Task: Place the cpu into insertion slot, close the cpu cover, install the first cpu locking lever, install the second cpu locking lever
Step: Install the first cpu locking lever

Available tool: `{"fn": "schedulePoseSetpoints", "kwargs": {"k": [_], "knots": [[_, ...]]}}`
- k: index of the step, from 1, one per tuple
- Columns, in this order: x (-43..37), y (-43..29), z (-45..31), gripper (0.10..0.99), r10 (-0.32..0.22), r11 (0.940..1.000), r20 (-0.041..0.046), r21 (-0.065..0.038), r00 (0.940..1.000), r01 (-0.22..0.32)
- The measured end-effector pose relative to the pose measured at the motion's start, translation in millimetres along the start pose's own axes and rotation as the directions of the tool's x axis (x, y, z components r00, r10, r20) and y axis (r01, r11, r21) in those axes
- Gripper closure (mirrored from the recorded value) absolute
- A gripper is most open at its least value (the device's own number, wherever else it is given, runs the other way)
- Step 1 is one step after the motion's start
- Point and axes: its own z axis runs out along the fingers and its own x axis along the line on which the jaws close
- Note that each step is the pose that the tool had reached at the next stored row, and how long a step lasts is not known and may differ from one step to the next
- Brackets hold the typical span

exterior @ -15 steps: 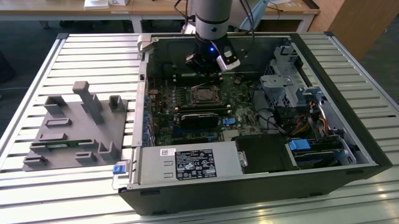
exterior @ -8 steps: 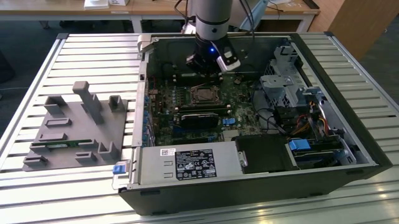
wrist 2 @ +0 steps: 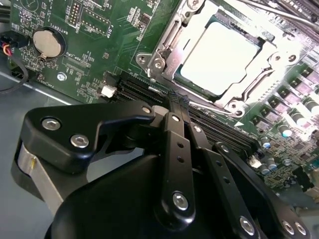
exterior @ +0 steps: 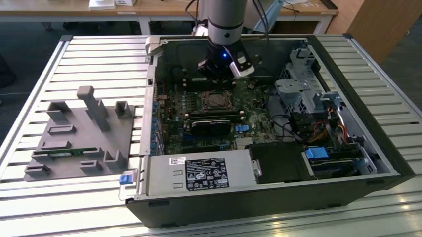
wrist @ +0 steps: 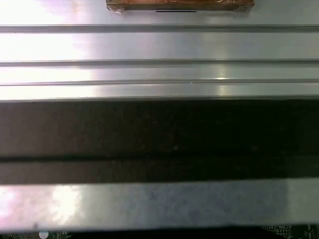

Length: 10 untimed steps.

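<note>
Hovering claw (wrist 2: 172, 102) hangs near the cpu (wrist 2: 219, 59) (seated, second wrist view).

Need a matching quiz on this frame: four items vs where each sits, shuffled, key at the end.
1 cpu
2 coin cell battery
3 grey fixture
4 gripper

A on the slatted table, outside the computer case
B in the insertion slot
C over the long black slots
D in a round holder on the motherboard

Pairs: 1-B, 2-D, 3-A, 4-C

A silver-grey cylindrical arm (exterior: 224, 17) is carrying a black gripper (wrist 2: 173, 107), which is showing a small blue light (exterior: 225, 54), jointed black links (wrist 2: 175, 164) and silver screw heads (wrist 2: 180, 200).
</note>
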Motion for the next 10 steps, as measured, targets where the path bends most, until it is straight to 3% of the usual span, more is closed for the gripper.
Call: {"fn": "schedulePoseSetpoints", "kwargs": {"k": [10], "knots": [[-2.9,-0.6,5.7,0.980,0.000,1.0000,-0.0010,0.000,1.0000,0.000]]}}
